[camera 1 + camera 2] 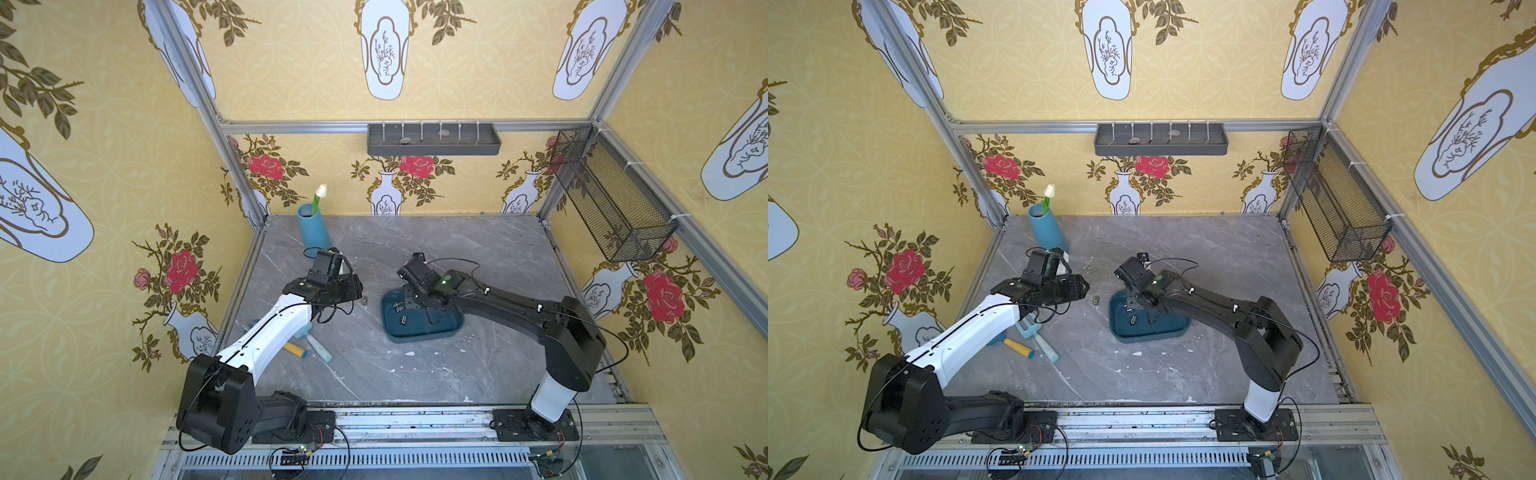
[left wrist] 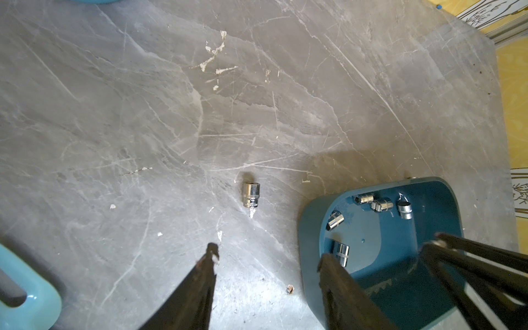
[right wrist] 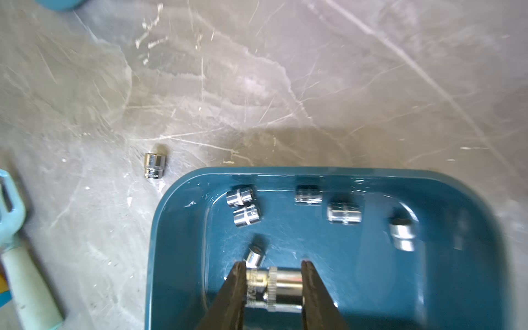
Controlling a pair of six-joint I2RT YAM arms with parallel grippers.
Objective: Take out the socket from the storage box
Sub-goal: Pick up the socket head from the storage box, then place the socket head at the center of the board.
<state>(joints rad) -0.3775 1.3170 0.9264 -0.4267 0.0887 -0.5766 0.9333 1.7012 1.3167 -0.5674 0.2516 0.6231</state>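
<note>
Top views: storage box [image 1: 419,336] near the middle of the tabletop [image 1: 436,245], right arm [image 1: 498,303] reaching over it, left arm [image 1: 270,328] poised just beside. One loose socket [image 1: 364,299] already out on the stone between left arm and box.

Left wrist: left fingers [image 2: 210,265] spread apart, gripping nothing, hovering over bare tabletop close to the box rim. Other sockets [image 2: 335,220] scattered on the box floor, small and chrome.

Right wrist: right fingers [image 3: 237,285] closed on a socket [image 3: 274,288], one pad at each end, socket lying crosswise between them and within the box outline. Clear of the floor. More of the other sockets lying free beyond it.

Handling, by judgement: hard polished steel, small but dense, no give at all, so probably slippery under flat pads. Likely better taken across the knurled band than by the smooth ends. End-to-end hold prone to pivoting or squirting out. Worth lifting straight and slowly over the flared rim.
</note>
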